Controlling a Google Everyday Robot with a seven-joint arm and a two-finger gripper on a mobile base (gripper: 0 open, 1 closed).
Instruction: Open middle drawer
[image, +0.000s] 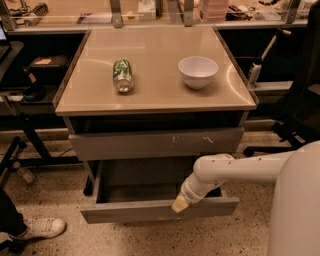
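The middle drawer (145, 211) is pulled out below the taller scratched grey front (155, 143). Its plain grey front faces me and its shallow grey box interior (140, 185) shows. My gripper (180, 204) is at the top edge of that drawer's front, right of its middle, at the end of my white arm (235, 170), which reaches in from the right. The gripper tip touches or overlaps the front's rim.
A green can (122, 75) lies on its side on the beige tabletop (155, 95), and a white bowl (198, 71) stands to its right. A shoe (42, 227) is on the floor at the lower left. Chair legs (280, 137) stand on the right.
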